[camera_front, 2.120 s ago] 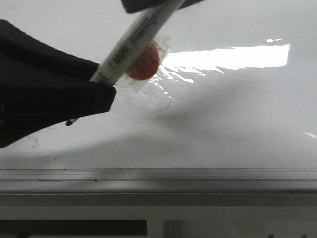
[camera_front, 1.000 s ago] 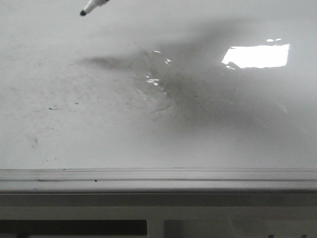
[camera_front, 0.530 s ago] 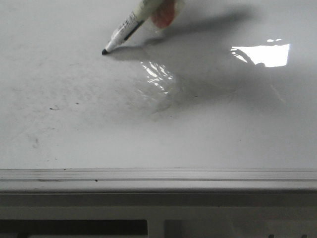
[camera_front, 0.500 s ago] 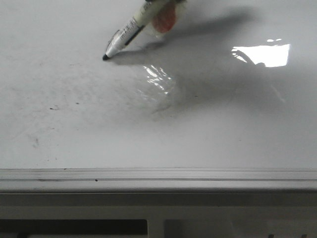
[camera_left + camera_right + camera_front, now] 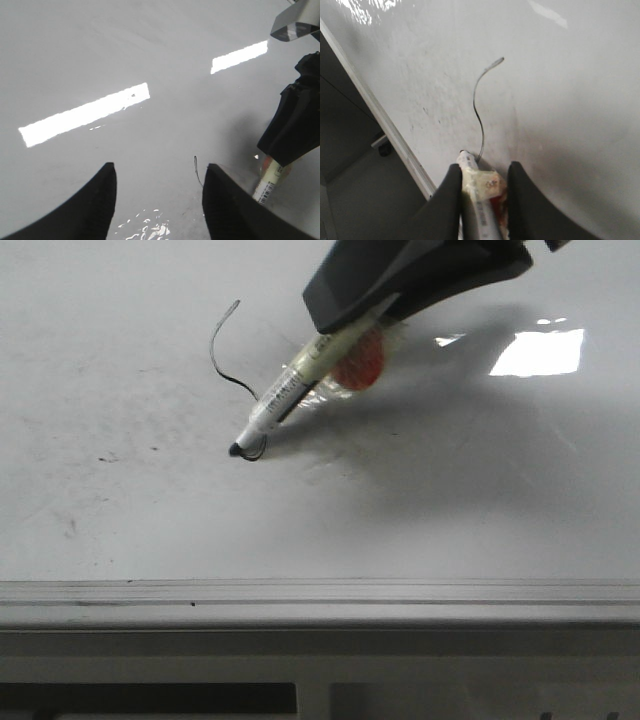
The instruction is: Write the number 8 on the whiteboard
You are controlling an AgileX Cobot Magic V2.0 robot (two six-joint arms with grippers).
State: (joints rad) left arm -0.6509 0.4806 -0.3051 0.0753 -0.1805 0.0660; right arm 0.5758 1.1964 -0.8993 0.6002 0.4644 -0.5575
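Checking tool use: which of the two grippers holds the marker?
The right gripper, shut on the marker with its tip on the whiteboard. The left gripper hangs open and empty.

Robot lab: framed whiteboard [image 5: 120, 520] workbench

**Gloss, smudge and matt black**

The whiteboard [image 5: 480, 510] is smooth and highly glossy, throwing back a bright glare patch at the far right, though faint grey smudges dull its left part. Its near frame [image 5: 320, 602] looks like brushed grey metal with a satin sheen. The marker [image 5: 285, 400] has a smooth pale plastic barrel with a printed label, wrapped in crinkled clear tape. The right claw [image 5: 400, 280] looks like matt black plastic. The curved stroke [image 5: 222, 365] is thin black ink.
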